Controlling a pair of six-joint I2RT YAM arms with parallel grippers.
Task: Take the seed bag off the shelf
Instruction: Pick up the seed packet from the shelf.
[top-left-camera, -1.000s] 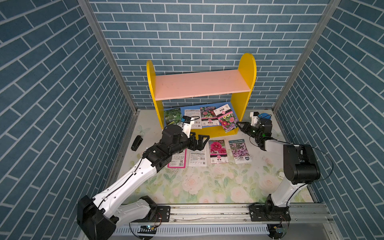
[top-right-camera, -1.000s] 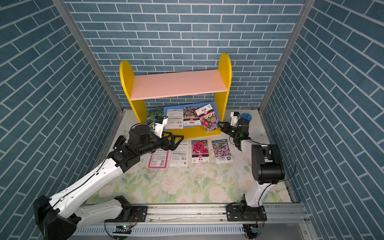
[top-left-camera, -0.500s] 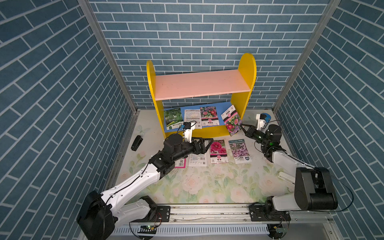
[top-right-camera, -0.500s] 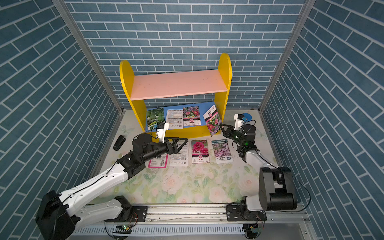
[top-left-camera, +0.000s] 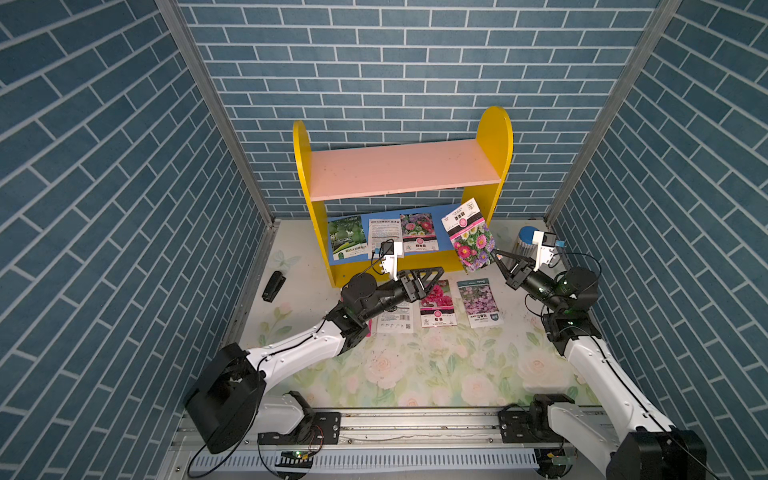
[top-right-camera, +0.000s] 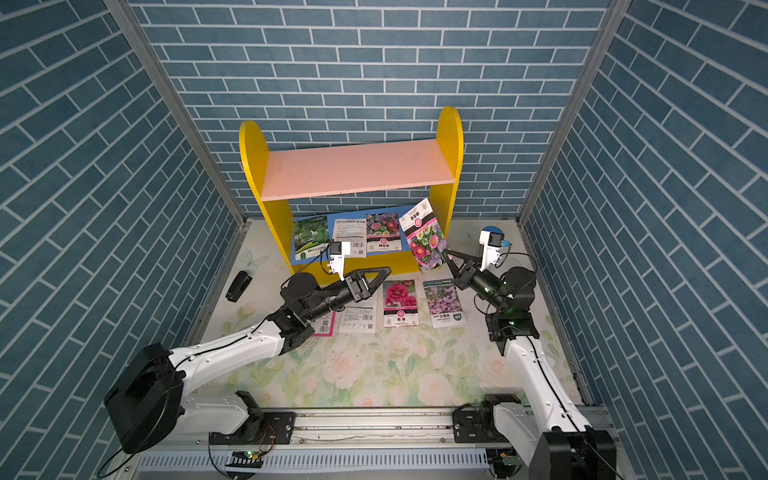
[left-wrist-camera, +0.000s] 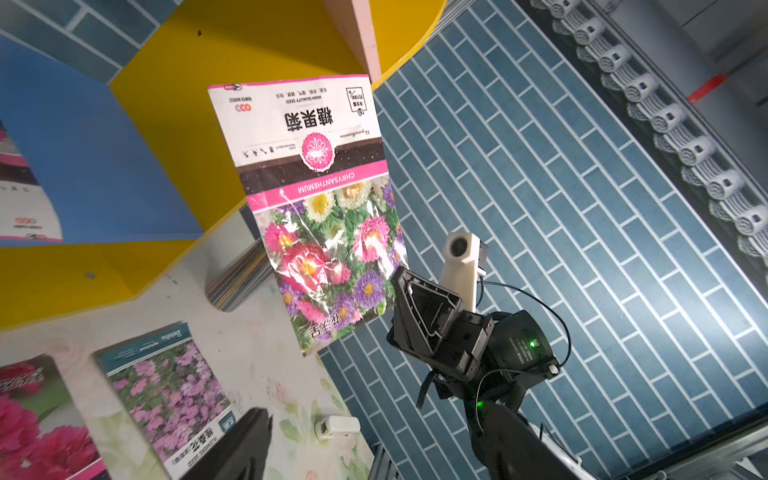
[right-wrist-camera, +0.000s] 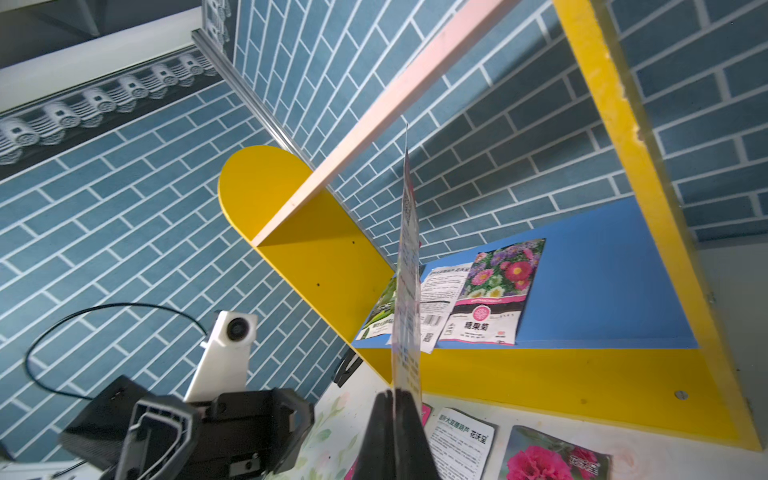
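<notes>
The seed bag (top-left-camera: 469, 241) (top-right-camera: 426, 239), a chrysanthemum packet with pink, purple and white flowers, hangs tilted in the air in front of the right yellow side panel of the shelf (top-left-camera: 494, 133) (top-right-camera: 451, 137). My right gripper (top-left-camera: 498, 259) (top-right-camera: 451, 255) (right-wrist-camera: 392, 399) is shut on its lower edge; the right wrist view shows the seed bag (right-wrist-camera: 409, 257) edge-on. The left wrist view shows the seed bag (left-wrist-camera: 324, 216) clear of the blue lower board. My left gripper (top-left-camera: 432, 281) (top-right-camera: 380, 280) hovers open and empty over the mat before the shelf.
Three packets lie on the blue lower board (top-left-camera: 440, 212): a green packet (top-left-camera: 347, 237), a white packet (top-left-camera: 384, 235) and a flower packet (top-left-camera: 417, 232). Several packets (top-left-camera: 434, 301) lie flat on the floral mat. A blue-lidded tin (top-left-camera: 525, 237) stands behind my right gripper. A black object (top-left-camera: 273, 286) lies at left.
My right gripper has lifted the seed bag off the blue board and drawn it right, out past the side panel. My left gripper shifted slightly right and its jaws narrowed a little.
</notes>
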